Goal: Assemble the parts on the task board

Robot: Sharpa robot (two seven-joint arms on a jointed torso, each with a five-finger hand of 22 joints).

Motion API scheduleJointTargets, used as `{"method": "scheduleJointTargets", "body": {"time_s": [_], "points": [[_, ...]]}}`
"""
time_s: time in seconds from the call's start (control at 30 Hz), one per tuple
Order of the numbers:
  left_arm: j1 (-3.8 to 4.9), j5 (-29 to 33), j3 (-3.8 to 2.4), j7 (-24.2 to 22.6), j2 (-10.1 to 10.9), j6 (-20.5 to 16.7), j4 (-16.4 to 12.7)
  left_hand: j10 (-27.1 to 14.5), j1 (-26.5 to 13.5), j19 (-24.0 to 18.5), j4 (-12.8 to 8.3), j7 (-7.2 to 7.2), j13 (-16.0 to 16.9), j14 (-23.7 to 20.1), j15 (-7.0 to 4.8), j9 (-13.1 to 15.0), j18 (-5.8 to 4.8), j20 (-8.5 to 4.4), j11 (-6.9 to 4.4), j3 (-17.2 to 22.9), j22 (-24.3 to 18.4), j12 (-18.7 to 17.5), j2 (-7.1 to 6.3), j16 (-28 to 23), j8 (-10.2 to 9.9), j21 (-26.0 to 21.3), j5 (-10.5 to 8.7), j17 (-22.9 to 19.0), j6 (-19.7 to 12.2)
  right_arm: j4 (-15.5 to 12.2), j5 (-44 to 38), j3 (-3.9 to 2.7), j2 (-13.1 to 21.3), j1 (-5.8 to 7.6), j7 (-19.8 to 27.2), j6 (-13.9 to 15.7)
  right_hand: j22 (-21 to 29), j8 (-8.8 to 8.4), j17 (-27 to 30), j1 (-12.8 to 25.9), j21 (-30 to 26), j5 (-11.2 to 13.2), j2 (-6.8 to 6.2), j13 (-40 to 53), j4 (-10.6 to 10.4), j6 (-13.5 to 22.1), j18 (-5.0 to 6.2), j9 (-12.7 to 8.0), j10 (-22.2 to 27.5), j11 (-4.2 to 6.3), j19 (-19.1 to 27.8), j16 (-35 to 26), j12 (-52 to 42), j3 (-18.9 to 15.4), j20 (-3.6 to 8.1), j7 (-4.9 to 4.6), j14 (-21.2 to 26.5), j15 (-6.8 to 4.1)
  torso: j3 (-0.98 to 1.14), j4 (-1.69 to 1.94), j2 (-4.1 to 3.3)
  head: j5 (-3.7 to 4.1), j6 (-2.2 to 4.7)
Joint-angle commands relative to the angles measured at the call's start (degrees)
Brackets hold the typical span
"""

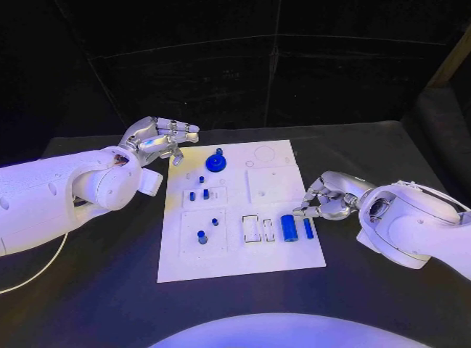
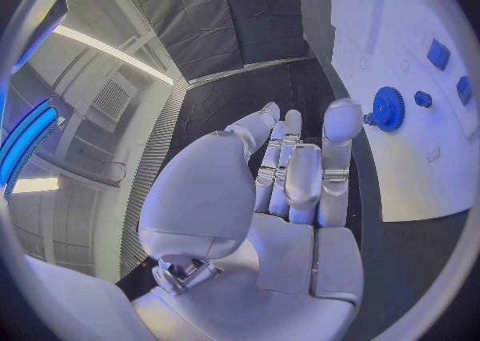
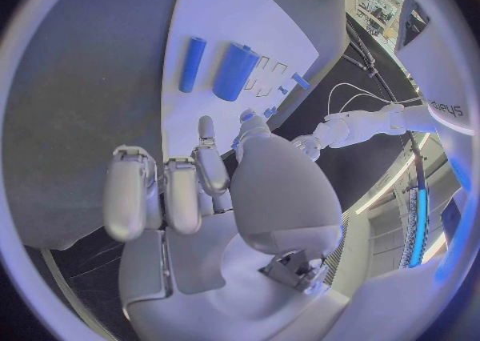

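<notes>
Nearest me, two blue cylinders (image 1: 289,228) lie loose on the white board (image 1: 242,264), pegs (image 1: 202,236) stand seated, both hands (image 1: 160,138) (image 1: 327,197) curled, empty.

Black worktop (image 1: 109,290) under bluish-violet light, dark draped cloth (image 1: 277,80) hanging behind its far edge. Beyond, pale room walls (image 2: 90,109), a lit ceiling strip (image 2: 110,51), blue glowing panels (image 2: 25,145).

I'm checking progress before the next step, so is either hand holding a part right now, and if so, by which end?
Nothing is held. The left hand hovers by the board's far left corner, fingers apart and bare. The right hand sits beside the board's right edge, fingers curled on nothing.
</notes>
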State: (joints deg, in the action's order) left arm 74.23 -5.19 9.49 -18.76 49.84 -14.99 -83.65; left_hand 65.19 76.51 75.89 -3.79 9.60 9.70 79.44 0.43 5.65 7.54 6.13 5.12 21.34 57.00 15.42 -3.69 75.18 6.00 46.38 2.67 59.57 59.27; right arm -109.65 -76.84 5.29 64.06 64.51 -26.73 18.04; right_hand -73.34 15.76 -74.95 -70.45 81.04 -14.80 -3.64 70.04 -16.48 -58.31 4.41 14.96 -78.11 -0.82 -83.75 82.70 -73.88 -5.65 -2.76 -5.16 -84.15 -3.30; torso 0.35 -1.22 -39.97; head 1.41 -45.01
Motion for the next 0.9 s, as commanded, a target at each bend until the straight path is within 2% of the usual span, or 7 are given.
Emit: {"method": "scheduleJointTargets", "body": {"time_s": [0.03,0.2,0.43,0.53,0.67,0.8,0.9], "points": [[0.06,0.2,-0.03,-0.3,0.1,0.6,-0.2,-0.2,0.0,-0.4,0.0,0.10,0.1,-0.4,-0.03,-0.1,1.03,-0.08,-0.03,-0.2,0.0,0.2,0.40,-0.3,0.3,-0.2,0.12,-0.1,-0.4,0.0,-2.0,0.04,-0.3,-0.32,-2.9,-4.2,-0.2,0.43,-2.6,1.1,0.3,0.5,0.17,0.4,-0.1,0.6,-1.10,0.7,-0.1,0.00,-0.4,0.4,-0.2,-1.0,-0.15,-0.13,-3.6,0.01,0.00,0.10,-0.05,-0.01,-0.03],[0.06,0.2,-0.03,-0.3,0.1,0.6,-0.1,-0.2,0.0,-0.4,0.0,0.10,0.1,-0.4,-0.03,-0.1,1.03,-0.08,-0.03,-0.2,0.0,0.2,0.40,-0.3,0.3,-0.2,0.12,-0.1,-0.4,0.1,-2.1,0.05,-1.2,-0.98,-2.9,-4.8,-0.5,0.97,-2.9,1.7,0.5,0.7,0.18,0.9,-0.1,0.9,-1.15,1.6,0.0,-0.01,-0.5,0.5,-0.4,-2.3,-0.20,-0.12,-3.6,0.05,-0.02,-0.08,0.00,-0.21,-0.09],[0.05,0.2,-0.02,0.1,0.1,0.9,-0.1,-0.2,0.0,-0.3,0.1,0.09,0.1,-0.5,-0.02,-0.1,1.03,-0.07,-0.03,-0.3,0.0,0.3,0.48,-0.3,0.4,-0.2,0.12,-0.1,-0.4,0.8,-2.2,0.08,-2.7,-1.88,-2.6,-4.3,-0.7,1.74,-3.1,2.6,0.6,0.5,0.30,2.3,-0.2,1.1,-1.19,2.8,-0.5,0.00,-0.4,0.7,-1.3,-3.5,-0.27,-0.05,-3.6,0.09,-0.02,0.00,0.00,-0.22,-0.25],[0.04,0.2,-0.01,0.1,0.1,1.0,-0.1,-0.3,-0.1,-0.3,0.2,0.10,0.1,-0.5,-0.01,-0.1,1.03,-0.06,-0.02,-0.3,-0.1,0.4,0.56,-0.3,0.4,-0.3,0.12,-0.1,-0.4,1.1,-2.4,0.09,-3.4,-2.40,-2.5,-4.4,-0.9,1.88,-3.3,2.5,0.7,0.4,0.21,2.6,-0.1,1.1,-1.21,3.0,-0.6,0.01,-0.5,0.8,-1.5,-3.6,-0.27,-0.04,-3.7,0.09,-0.02,0.02,-0.03,-0.24,-0.23],[0.03,0.2,-0.01,0.2,0.1,1.1,-0.1,-0.3,-0.3,-0.3,0.3,0.10,0.2,-0.5,0.00,-0.1,1.03,-0.05,0.00,-0.4,-0.1,0.4,0.64,-0.3,0.5,-0.3,0.12,-0.1,-0.4,1.5,-3.5,0.09,-4.2,-3.18,-2.4,-4.6,-1.0,1.99,-3.5,2.2,0.7,0.5,0.13,2.7,0.0,1.2,-1.23,3.2,-0.6,0.01,-0.5,0.9,-1.6,-3.8,-0.27,-0.04,-3.7,0.08,-0.11,0.05,-0.08,-0.09,-0.24],[0.03,0.2,0.00,0.2,0.0,1.1,0.0,-0.4,-0.4,-0.3,0.4,0.10,0.2,-0.5,0.01,-0.1,1.03,-0.04,0.00,-0.5,-0.1,0.5,0.66,-0.3,0.5,-0.3,0.12,-0.2,-0.4,2.2,-4.7,0.09,-5.0,-3.69,-2.5,-4.5,-1.1,2.19,-3.6,1.7,0.8,0.5,0.02,3.1,0.1,1.5,-1.25,3.5,-0.7,-0.01,-0.5,1.0,-1.7,-3.9,-0.28,-0.06,-3.7,0.09,-0.02,-0.07,-0.08,-0.37,-0.31],[0.03,0.2,0.00,0.2,0.0,1.1,0.0,-0.4,-0.4,-0.3,0.4,0.10,0.2,-0.5,0.01,-0.1,1.03,-0.04,0.00,-0.5,-0.1,0.5,0.66,-0.3,0.5,-0.3,0.12,-0.2,-0.4,2.9,-5.3,0.09,-5.7,-4.00,-2.6,-4.6,-1.1,2.46,-3.7,0.8,0.8,0.7,0.03,3.3,0.2,1.8,-1.24,4.0,-0.7,-0.03,-0.4,1.0,-1.8,-4.1,-0.30,-0.09,-3.7,0.12,-0.05,-0.08,-0.05,-0.35,-0.30]]}}
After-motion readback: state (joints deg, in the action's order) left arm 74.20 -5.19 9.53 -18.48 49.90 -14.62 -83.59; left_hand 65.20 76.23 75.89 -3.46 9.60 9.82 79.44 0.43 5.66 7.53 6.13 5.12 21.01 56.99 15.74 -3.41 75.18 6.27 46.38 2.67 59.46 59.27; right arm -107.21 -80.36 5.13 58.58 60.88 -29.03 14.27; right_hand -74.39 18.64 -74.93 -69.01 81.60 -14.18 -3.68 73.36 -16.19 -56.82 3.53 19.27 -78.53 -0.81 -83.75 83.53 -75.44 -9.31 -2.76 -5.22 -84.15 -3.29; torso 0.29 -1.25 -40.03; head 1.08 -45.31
